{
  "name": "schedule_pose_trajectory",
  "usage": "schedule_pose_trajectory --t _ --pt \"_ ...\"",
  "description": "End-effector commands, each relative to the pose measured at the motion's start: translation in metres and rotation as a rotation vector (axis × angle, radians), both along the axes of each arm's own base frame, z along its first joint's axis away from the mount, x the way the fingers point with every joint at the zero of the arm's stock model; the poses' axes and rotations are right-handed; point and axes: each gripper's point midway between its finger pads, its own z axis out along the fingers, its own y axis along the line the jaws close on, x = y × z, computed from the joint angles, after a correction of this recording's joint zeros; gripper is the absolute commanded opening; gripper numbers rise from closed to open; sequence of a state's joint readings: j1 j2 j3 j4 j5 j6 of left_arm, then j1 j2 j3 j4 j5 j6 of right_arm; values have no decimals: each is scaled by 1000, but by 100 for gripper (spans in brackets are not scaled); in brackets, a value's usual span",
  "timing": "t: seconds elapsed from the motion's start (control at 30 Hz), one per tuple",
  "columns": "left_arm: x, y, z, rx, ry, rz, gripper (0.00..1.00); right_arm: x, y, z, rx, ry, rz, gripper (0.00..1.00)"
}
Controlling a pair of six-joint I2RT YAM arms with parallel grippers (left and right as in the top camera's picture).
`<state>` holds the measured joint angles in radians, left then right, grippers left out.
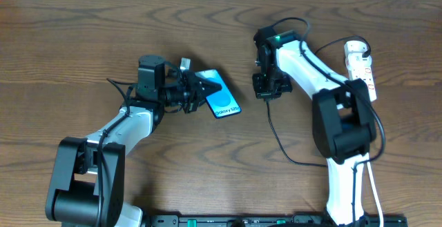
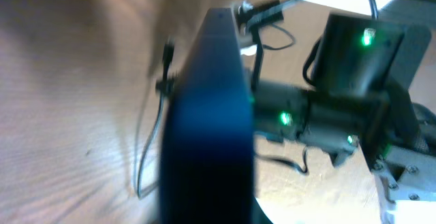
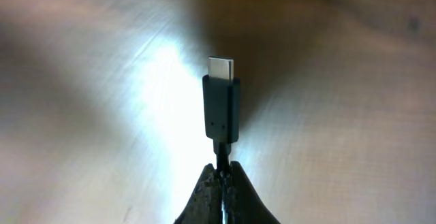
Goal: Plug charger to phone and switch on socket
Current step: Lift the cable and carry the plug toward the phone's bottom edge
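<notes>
Brown wooden counter [image 1: 83,20], near its centre: the left pincer [image 1: 197,89] grips the phone [image 1: 222,97], the right pincer [image 3: 221,175] pinches the charger [image 3: 221,108] just behind its tip. The socket [image 1: 362,65] sits at the right edge. It's a thin hold, so the plug could twist and miss the port.

Overhead above table [image 1: 83,20]; wrist cameras close on phone [image 2: 208,115], charger [image 3: 221,112].

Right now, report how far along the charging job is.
Done: left claw grips the phone, right claw grips the charger behind its connector. In hand: connector apart from the phone, not plugged. Left: mate them, then switch the socket, which neither claw touches.
</notes>
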<state>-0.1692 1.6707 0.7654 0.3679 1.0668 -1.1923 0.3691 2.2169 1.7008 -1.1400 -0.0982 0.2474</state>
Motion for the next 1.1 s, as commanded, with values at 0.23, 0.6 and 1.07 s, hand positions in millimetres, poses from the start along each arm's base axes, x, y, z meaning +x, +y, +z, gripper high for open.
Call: schedule_pose_trajectory --t 0.23,0.6,1.07 --pt "29 -5 72 -64 -466 -18 7 -33 7 164 236 -244 159 1" --pt "38 -2 80 -44 -550 20 8 -106 -2 227 255 -268 224 1" --pt "45 -5 104 -84 -559 15 8 -158 55 224 286 -229 369 1"
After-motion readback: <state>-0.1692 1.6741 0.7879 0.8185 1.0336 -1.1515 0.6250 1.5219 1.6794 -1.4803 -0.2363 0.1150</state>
